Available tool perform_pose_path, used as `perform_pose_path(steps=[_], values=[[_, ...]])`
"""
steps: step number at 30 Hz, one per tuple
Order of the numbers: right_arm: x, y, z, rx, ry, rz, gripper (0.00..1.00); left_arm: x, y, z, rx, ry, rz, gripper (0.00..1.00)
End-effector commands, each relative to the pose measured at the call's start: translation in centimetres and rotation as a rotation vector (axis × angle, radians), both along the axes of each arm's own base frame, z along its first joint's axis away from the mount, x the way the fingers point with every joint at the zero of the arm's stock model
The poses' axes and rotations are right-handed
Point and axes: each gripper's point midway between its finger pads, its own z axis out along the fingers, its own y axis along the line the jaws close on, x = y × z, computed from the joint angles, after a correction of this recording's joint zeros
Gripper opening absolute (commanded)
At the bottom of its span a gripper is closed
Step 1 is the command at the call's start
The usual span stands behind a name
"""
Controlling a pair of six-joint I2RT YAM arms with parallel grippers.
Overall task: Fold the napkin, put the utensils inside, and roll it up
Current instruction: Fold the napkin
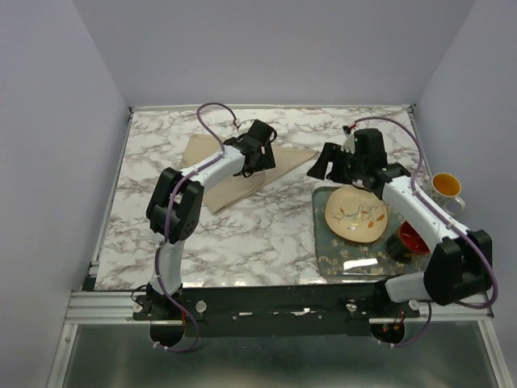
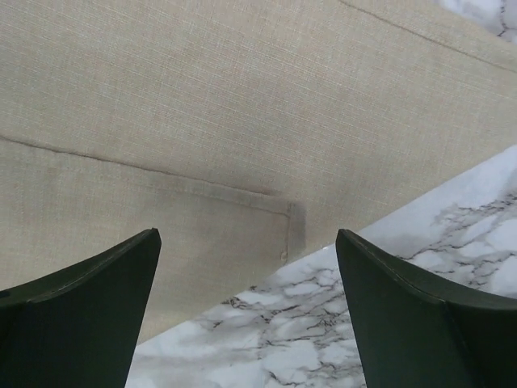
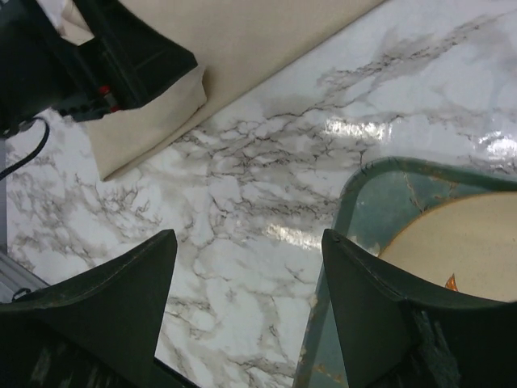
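- napkin [image 1: 230, 192] is sitting on the marble table [image 1: 242, 242], around 11 o'clock from the middle of the tabletop. It's lying flat and folded over into a rough triangle, with the long point aimed at 3 o'clock
- left gripper [image 2: 246, 236] is right over the napkin's 3 o'clock half. Its jaws are spread wide with nothing between them, so it's let go. The wrist cam shows a hemmed corner of the top layer just under the gap, with bare marble showing at 5 o'clock
- can't tell if the fingertips [image 2: 89, 315] are actually touching the cloth or just above it
- right gripper [image 3: 249, 234] has its jaws apart too and isn't holding anything. It hangs over bare marble between the napkin's point and the tray
- green tray [image 1: 343, 257] is at about 4 o'clock on the table, with a tan patterned plate [image 1: 355, 214] on it
- red bowl [image 1: 412, 238] is at the plate's 4 o'clock
- orange mug [image 1: 446, 187] is off at the plate's 2 o'clock, near the table edge
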Motion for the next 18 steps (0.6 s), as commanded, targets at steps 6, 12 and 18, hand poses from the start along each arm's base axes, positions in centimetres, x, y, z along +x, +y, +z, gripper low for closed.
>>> perform_pose_path(steps=[6, 12, 18], values=[[10.0, 1.8, -1.8, 0.036, 0.019, -0.073, 0.82, -4.3, 0.1, 7.7, -0.157, -0.099, -0.108, 0.96], [15.4, 0.1, -5.8, -0.002, 0.077, -0.173, 0.79, -7.5, 1.7, 7.6, -0.250, -0.115, -0.149, 0.85], [18.2, -1.4, -7.8, 0.030, 0.124, -0.236, 0.75, -7.7, 1.4, 7.0, -0.390, -0.075, -0.171, 0.68]])
